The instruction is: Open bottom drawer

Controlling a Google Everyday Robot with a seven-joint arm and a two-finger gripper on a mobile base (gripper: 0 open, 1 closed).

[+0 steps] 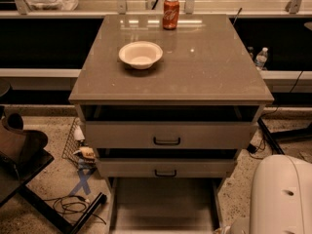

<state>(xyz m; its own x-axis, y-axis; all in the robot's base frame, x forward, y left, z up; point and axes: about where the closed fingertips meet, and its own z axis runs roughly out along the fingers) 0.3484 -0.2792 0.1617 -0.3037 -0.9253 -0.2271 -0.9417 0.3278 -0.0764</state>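
Bottom drawer [163, 204] stands pulled far out at the foot of the cabinet, its plain flat grey inside open to view between two side rails. Its front runs past the lower edge of the view, so no handle shows. Just above it sits the middle drawer front [195, 168] with a small black handle, and above that the taller top drawer front [122, 134] with a larger handle. Both are drawn slightly out, with dark gaps over them.

The gripper lies outside the view, so I cannot tell whether it is open or closed. Only a white rounded shell of the robot [282, 199] shows, at the lower right, just beside the drawer's right rail.

On the table [209, 67] stand a pale bowl [140, 54] toward the left and a red soda can [170, 13] at the back edge, well apart. A water bottle [261, 58] stands behind the table at right. On the floor at left lie black cables [73, 206] and a blue tape cross [84, 181].
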